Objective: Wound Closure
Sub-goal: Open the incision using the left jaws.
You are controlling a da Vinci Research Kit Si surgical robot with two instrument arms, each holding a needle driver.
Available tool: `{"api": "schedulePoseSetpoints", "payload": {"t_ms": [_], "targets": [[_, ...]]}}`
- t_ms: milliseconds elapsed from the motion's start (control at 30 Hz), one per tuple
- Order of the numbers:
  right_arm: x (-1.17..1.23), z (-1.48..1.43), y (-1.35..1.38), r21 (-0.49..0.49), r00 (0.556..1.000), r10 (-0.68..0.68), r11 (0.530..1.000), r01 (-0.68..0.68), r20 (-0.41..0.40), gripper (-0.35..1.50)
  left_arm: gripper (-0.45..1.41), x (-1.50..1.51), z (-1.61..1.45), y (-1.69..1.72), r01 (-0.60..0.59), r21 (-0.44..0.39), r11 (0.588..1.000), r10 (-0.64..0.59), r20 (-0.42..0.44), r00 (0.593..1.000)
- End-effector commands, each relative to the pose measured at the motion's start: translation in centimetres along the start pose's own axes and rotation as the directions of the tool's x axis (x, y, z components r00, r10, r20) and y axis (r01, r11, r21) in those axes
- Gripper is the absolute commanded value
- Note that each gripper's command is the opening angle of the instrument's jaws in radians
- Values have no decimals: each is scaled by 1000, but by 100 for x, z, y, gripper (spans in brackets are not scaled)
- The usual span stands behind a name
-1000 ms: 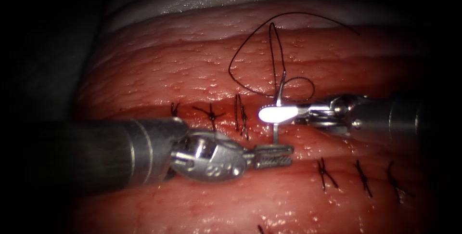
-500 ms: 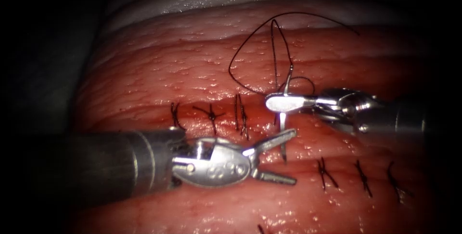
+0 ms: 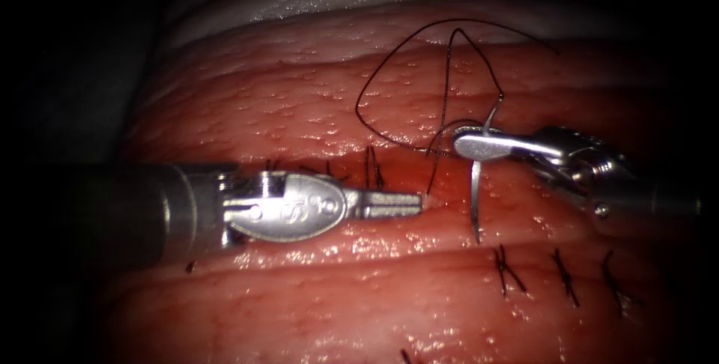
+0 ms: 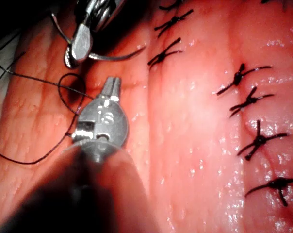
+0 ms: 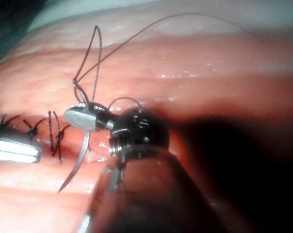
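My right tool (image 3: 460, 141) comes in from the right, its jaws shut on the curved needle (image 3: 476, 199) about a third of the way from the thread end. The needle hangs free above the tissue (image 3: 314, 109), point down, just right of the stitched part of the cut (image 3: 442, 184). Black thread (image 3: 374, 79) runs from the needle's rear in loops over the tissue behind and down into the cut. My left tool (image 3: 419, 201) lies along the cut with shut jaws, its tip above the tissue, nothing visibly held. The needle (image 5: 78, 160) and right jaws (image 5: 76, 118) appear close up.
Several tied black stitches (image 3: 374, 177) cross the cut to the left of the needle. A second row of stitches (image 3: 565, 278) lies nearer, at the right. In the left wrist view my left tool (image 4: 112, 85) sits beside the right tool's jaws (image 4: 76, 48).
My left jaws opened off the needle near its point, moved up to the cut and shut. My right tool carried the needle rightward and a little up.
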Motion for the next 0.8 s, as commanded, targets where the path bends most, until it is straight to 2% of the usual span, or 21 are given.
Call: {"api": "schedulePoseSetpoints", "payload": {"t_ms": [33, 100, 133, 167, 267, 500, 800], "targets": [[-6, 8, 1, -1, 1000, -10, 1000, 10, -1, -35, -45, -7, 13, -4, 18, -23, 1000, -18, 37, 999], [-7, 10, -1, 3, 999, -33, 999, 33, -1, -35, -45, -18, 28, -8, 45, -72, 996, -37, 108, 994], [-7, 10, -1, 3, 999, -33, 999, 33, -1, -35, -45, -18, 28, -8, 45, -72, 996, -37, 108, 994], [-8, 11, -2, 8, 999, -46, 999, 46, 0, -35, -45, -32, 44, -10, 82, -123, 989, -53, 224, 973], [-10, 10, -3, 10, 998, -65, 998, 65, -1, -35, -45, -50, 57, -8, 154, -196, 968, -74, 364, 929], [-15, 13, -6, 9, 994, -108, 994, 108, -8, -35, -45, -70, 62, -27, 179, -138, 974, -103, 435, 895], [-19, 20, -11, 8, 989, -146, 989, 146, 0, -35, -45, -89, 66, -48, 183, -106, 977, -113, 469, 876]]}}
